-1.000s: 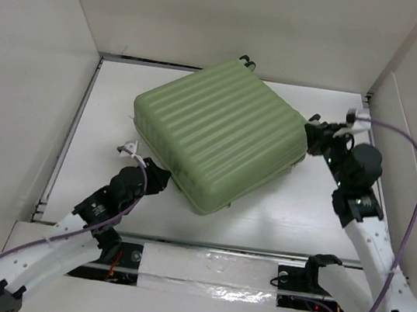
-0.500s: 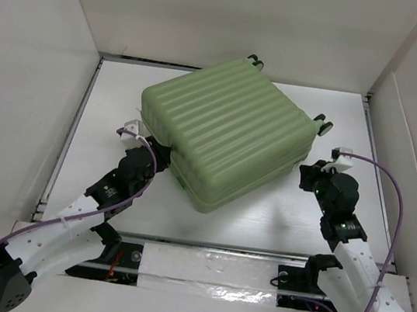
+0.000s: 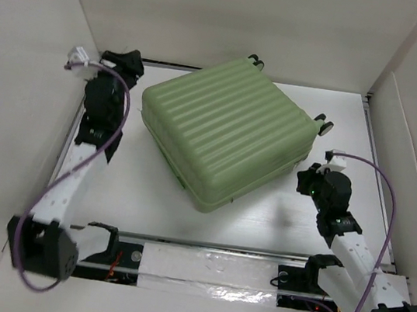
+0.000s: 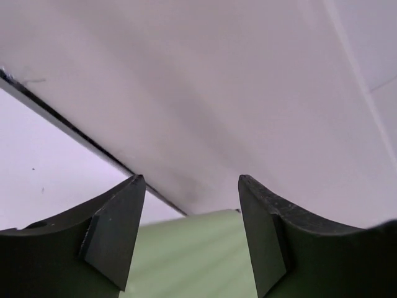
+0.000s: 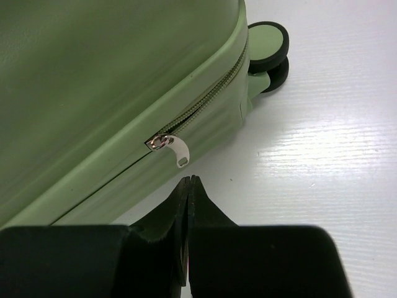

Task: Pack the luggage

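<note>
Right wrist view: right gripper (image 5: 188, 186) pinched shut, empty, just short of zip pull (image 5: 175, 148) on closed luggage (image 3: 228, 131) lying mid-frame in top view, probably lining up on zip; left gripper (image 4: 190, 184) at upper left, jaws apart, holding nothing.

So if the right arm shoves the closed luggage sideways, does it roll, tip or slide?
Probably slides: the luggage lies flat on its shell, so its wheels likely carry little load. Tipping seems unlikely: it sits low and broad on the table. The ribbed hard shell should push stiffly.
</note>
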{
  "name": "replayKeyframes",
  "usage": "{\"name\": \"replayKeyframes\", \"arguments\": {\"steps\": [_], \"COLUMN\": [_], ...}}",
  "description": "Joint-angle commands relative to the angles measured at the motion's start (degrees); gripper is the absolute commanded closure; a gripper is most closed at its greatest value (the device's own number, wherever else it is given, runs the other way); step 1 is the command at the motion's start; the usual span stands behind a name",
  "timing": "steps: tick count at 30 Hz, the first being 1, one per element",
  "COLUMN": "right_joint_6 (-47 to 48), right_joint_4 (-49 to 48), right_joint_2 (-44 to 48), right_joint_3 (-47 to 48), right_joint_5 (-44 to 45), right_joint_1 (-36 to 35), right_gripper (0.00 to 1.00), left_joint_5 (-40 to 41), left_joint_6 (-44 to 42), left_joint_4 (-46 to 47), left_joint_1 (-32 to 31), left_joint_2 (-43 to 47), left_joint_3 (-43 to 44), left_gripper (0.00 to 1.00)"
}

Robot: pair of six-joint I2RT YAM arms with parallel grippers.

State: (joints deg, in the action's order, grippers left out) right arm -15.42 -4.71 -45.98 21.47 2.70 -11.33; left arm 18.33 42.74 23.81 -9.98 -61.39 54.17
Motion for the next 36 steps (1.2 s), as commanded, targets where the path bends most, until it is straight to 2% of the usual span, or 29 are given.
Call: {"name": "replayKeyframes", "arguments": {"steps": [1,2,3,4,5,6,7,9,10,14,17,20,21,22,25,29,31,33,36], "right_joint_6": [-0.6,-0.5,-0.6,-0.7,-1.1,-1.3,-1.4,-1.5,-1.5,-1.8,-1.6,-1.3,-1.2,-1.1,-0.1,1.7,2.1,2.9,2.9], "right_joint_4": [-3.4,-3.6,-3.8,-4.0,-4.4,-5.7,-5.9,-5.0,-4.9,-8.0,-10.8,-15.1,-19.0,-20.7,-23.7,-26.8,-28.5,-26.2,-23.3], "right_joint_2": [0.8,0.7,0.5,0.2,-0.9,-1.7,-2.7,-6.2,-8.1,-11.5,-16.5,-22.9,-24.4,-27.4,-31.3,-38.1,-40.5,-44.3,-46.5], "right_joint_3": [-0.5,-0.6,-0.6,-0.6,-0.6,-0.6,0.4,2.2,3.6,4.9,6.0,8.0,8.6,9.0,12.9,18.2,20.3,25.1,28.8], "right_joint_5": [1.7,2.0,2.0,1.9,1.4,0.8,0.2,-0.4,0.0,1.0,-1.0,-8.8,-10.6,-12.4,-15.6,-19.4,-21.1,-23.8,-25.4], "right_joint_1": [0.3,0.3,0.9,0.9,0.9,0.9,0.9,0.9,0.9,1.9,2.5,2.5,2.5,2.5,1.8,1.3,0.8,0.8,0.8], "right_gripper": [1.00,1.00,1.00,1.00,1.00,1.00,1.00,1.00,1.00,1.00,1.00,1.00,1.00,1.00,1.00,1.00,1.00,1.00,1.00], "left_joint_5": [-22.3,-26.6,-29.1,-32.4,-37.3,-38.5,-39.3,-42.1,-43.5,-48.5,-50.0,-52.0,-52.0,-52.0,-51.9,-45.7,-43.2,-40.5,-38.9], "left_joint_6": [6.6,6.5,6.3,4.4,3.1,2.0,-0.5,-2.7,-3.4,-0.6,-1.5,0.3,1.7,5.0,9.2,9.1,10.1,10.3,9.7], "left_joint_4": [3.1,1.6,-0.8,-4.0,-6.2,-9.4,-14.6,-18.7,-19.9,-13.5,-15.0,-11.3,-7.7,0.2,9.3,12.9,18.2,19.6,20.6], "left_joint_1": [10.9,12.2,13.4,15.1,15.1,15.1,15.1,15.1,15.1,16.5,16.5,16.0,15.3,14.7,14.1,13.0,13.0,13.0,13.0], "left_joint_2": [-16.6,-20.5,-24.8,-32.8,-36.7,-40.8,-47.4,-53.1,-56.5,-59.9,-62.9,-62.5,-61.4,-59.2,-55.4,-47.9,-42.2,-38.9,-33.0], "left_joint_3": [4.9,7.8,15.1,18.8,22.9,31.1,34.6,43.2,44.6,42.6,43.6,38.7,31.5,28.0,17.7,4.9,-4.5,-11.2,-16.5], "left_gripper": [0.44,0.45,0.45,0.46,0.47,0.47,0.47,0.47,0.47,0.46,0.47,0.49,0.50,0.52,0.54,0.55,0.56,0.56,0.56]}}
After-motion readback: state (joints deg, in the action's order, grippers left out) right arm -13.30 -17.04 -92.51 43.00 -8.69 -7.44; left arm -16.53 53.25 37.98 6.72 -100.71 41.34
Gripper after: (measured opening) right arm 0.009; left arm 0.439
